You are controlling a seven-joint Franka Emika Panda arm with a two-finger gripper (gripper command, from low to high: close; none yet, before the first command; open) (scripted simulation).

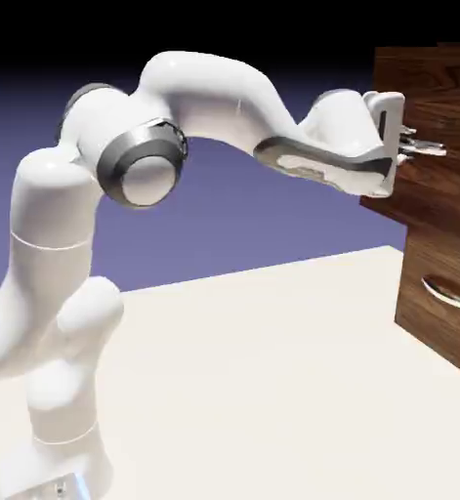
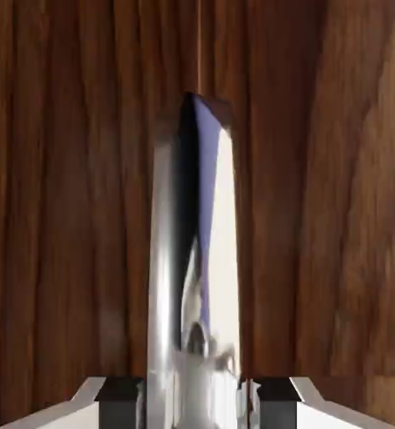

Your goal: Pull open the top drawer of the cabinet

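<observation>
The cabinet (image 1: 437,256) stands at the exterior view's right, dark walnut wood with stacked drawers. The top drawer (image 1: 446,98) has a curved silver handle (image 1: 429,147), and my gripper (image 1: 410,146) is at that handle. In the hand view the handle (image 2: 196,251) runs up the middle as a bright silver bar. Both grey fingertips (image 2: 121,395) press against its sides, so my gripper (image 2: 196,404) is shut on it. The drawer's wood (image 2: 66,209) fills the rest of that view. In the exterior view the top drawer's front seems to stand slightly further out than the one below.
The lower drawer carries its own silver handle (image 1: 449,294), below my hand and apart from it. The cream table (image 1: 272,391) stretches between the robot's base and the cabinet's foot. My arm spans the upper middle of the exterior view.
</observation>
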